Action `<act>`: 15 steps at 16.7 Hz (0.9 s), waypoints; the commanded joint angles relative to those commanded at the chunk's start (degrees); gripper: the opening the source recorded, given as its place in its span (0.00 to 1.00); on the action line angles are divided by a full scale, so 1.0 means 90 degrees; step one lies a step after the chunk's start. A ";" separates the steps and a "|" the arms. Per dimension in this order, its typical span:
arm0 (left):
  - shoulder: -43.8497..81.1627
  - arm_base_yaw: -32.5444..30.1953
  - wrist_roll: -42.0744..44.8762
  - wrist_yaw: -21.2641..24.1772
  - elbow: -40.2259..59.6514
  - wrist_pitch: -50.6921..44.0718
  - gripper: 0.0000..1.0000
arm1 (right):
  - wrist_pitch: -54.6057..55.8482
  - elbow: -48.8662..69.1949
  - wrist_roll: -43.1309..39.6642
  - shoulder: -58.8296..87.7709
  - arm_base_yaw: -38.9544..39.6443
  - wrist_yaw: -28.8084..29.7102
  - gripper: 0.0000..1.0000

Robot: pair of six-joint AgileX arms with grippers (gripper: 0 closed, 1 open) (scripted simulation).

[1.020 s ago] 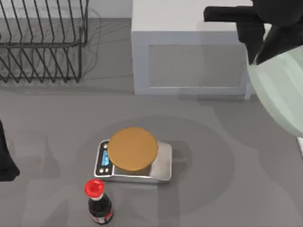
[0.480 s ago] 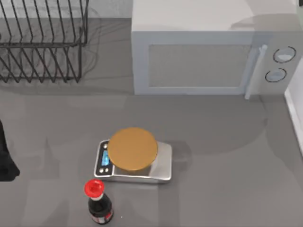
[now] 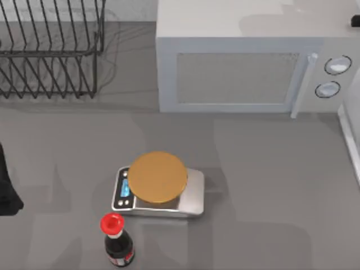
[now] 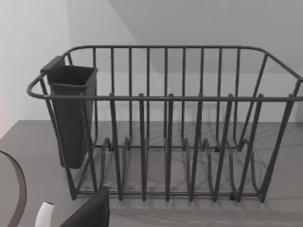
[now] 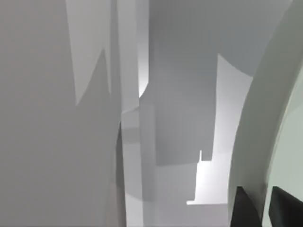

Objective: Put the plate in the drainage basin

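Rightward, right end effector (image 5: 265, 208) clenched on plate (image 5: 279, 137) rim, no readable labels on the scale (image 3: 159, 191)

The plate (image 5: 279, 118) and the right arm (image 3: 355, 21) have left the top view's right side, uncovering the microwave (image 3: 247, 62).

plate (image 5: 284, 118) cropped, drainage basin (image 3: 350, 140) mostly off-frame

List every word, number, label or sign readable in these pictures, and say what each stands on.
None can be read.
Kitchen scale: blue display and buttons, too small to read.
Bottle: red-and-white label, too blurred to read.
Microwave: two round dials, no legible markings.
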 joint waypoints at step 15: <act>0.0000 0.0000 0.0000 0.0000 0.0000 0.0000 1.00 | 0.0019 -0.0033 -0.0240 0.0275 -0.0114 -0.0098 0.68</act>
